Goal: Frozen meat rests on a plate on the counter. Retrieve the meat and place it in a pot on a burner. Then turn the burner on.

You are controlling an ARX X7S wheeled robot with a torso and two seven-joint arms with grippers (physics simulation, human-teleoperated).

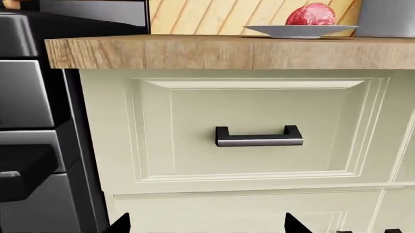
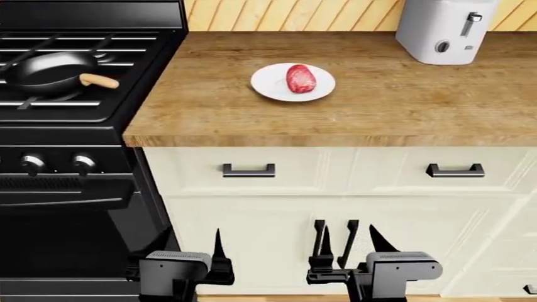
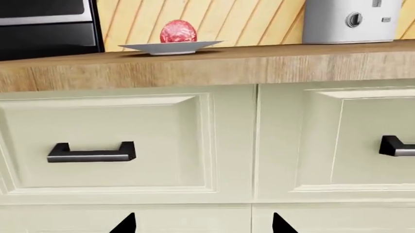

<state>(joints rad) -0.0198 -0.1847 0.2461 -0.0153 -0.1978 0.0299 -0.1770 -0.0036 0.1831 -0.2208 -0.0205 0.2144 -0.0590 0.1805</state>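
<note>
Both pincers, left pincer (image 2: 191,251) and right pincer (image 2: 348,242), are hanging spread wide and empty below the tabletop (image 2: 394,107), touching nothing.

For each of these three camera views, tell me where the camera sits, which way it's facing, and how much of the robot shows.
Head view: high, looking forward and down over counter, stove and pot; left gripper and right gripper show low, open.
Left wrist view: below counter height, facing a drawer front; only gripper tips show.
Right wrist view: same height, facing two drawer fronts; only tips show.
Shared: all three show the frozen meat on the plate; head and right wrist show the toaster.
</note>
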